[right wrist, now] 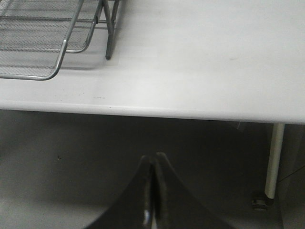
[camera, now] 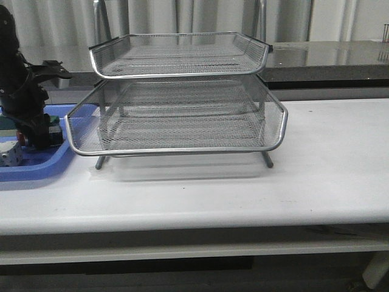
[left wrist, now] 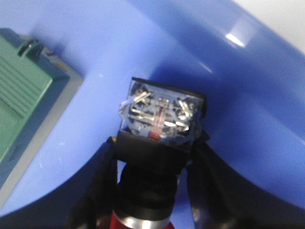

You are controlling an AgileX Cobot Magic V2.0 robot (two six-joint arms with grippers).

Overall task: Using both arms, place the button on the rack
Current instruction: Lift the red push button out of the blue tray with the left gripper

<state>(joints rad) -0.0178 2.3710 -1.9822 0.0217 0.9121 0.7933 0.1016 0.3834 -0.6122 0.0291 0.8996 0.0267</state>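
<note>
The button (left wrist: 159,157) sits over the blue plastic tray (left wrist: 248,95), caught between the two black fingers (left wrist: 95,191) of the left gripper (left wrist: 155,191). Its clear-and-blue rear end with metal terminals points away from the wrist camera, the black body lies between the pads, and the silver collar and a sliver of red head show at the near edge of that view. The jaws press against the black body from both sides. Beside it in the tray lies a green block (left wrist: 24,95) with a grey edge, apart from the button.

In the front view the left arm (camera: 21,79) stands over the tray (camera: 42,164) at the table's left end; the button itself seems hidden behind the gripper there. The rack (camera: 182,103) stands just beside the tray on the white table (camera: 328,164), its mesh tiers bare.

The right gripper (right wrist: 153,191) hangs off the table's front edge, well above the tabletop (right wrist: 205,57), its fingers pressed together with nothing between them. A corner of the rack (right wrist: 47,38) and one leg show in that view, well apart from it.
</note>
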